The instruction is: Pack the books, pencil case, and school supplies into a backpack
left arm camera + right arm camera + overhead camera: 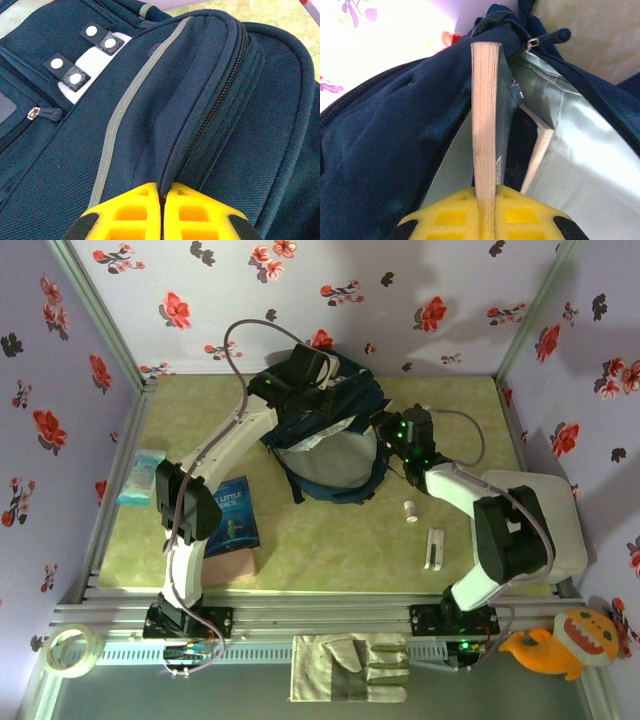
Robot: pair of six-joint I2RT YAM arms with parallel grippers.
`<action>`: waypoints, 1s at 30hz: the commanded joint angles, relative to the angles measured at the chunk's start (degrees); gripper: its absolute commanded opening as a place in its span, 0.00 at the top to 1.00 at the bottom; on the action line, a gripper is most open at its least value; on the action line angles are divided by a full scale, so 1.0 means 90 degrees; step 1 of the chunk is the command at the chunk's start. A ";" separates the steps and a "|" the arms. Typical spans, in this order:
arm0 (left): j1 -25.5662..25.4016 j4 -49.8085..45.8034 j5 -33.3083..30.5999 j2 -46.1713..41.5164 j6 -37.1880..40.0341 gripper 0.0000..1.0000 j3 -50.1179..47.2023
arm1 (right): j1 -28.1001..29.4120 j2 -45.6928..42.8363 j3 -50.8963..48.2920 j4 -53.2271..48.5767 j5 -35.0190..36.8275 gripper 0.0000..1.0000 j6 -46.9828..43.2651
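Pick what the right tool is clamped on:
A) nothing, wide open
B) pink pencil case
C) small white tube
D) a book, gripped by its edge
D: the right wrist view shows the right tool pinched on a book, page edge facing the camera, at the mouth of the open backpack.

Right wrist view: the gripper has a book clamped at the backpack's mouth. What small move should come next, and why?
Probably ease the book a little deeper before letting go. The right gripper is shut on its near edge, and its far end sits just inside the backpack opening, beside another book. The left gripper pinches the fabric by the zipper.
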 commanded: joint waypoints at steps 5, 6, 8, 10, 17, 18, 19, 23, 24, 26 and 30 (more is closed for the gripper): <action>0.0096 0.0632 0.0237 -0.0448 -0.0327 1.00 0.0414 | 0.0457 0.1127 0.0787 0.0131 0.1023 0.92 0.0371; 0.0106 0.0627 0.0250 -0.0449 -0.0349 1.00 0.0414 | 0.0537 0.1282 0.0887 -0.0073 0.1174 0.92 0.0387; 0.0130 0.0626 0.0278 -0.0445 -0.0371 1.00 0.0414 | 0.0663 0.1551 0.1065 -0.0509 0.1431 0.91 0.0533; 0.0145 0.0609 0.0294 -0.0459 -0.0378 1.00 0.0414 | 0.0781 0.1856 0.1227 -0.0802 0.1593 0.90 0.0752; 0.0252 0.0548 0.0420 -0.0496 -0.0437 1.00 0.0459 | 0.0869 0.2733 0.1782 -0.0777 0.1228 0.87 0.1513; 0.0271 0.0543 0.0426 -0.0507 -0.0451 1.00 0.0463 | 0.0873 0.2813 0.1855 -0.0752 0.1216 0.86 0.1583; 0.0296 0.0550 0.0434 -0.0522 -0.0464 1.00 0.0471 | 0.0868 0.2907 0.1924 -0.0701 0.1213 0.86 0.1639; 0.0350 0.0557 0.0513 -0.0512 -0.0549 1.00 0.0492 | 0.0877 0.3101 0.2105 -0.0442 0.1349 0.86 0.1891; 0.0360 0.0564 0.0557 -0.0506 -0.0580 1.00 0.0501 | 0.0887 0.3126 0.2109 -0.0308 0.1448 0.86 0.1935; 0.0379 0.0567 0.0598 -0.0495 -0.0634 1.00 0.0511 | 0.0897 0.3135 0.2110 -0.0149 0.1707 0.86 0.2039; 0.0396 0.0548 0.0604 -0.0496 -0.0671 1.00 0.0512 | 0.0933 0.3126 0.2167 -0.0040 0.2171 0.87 0.2107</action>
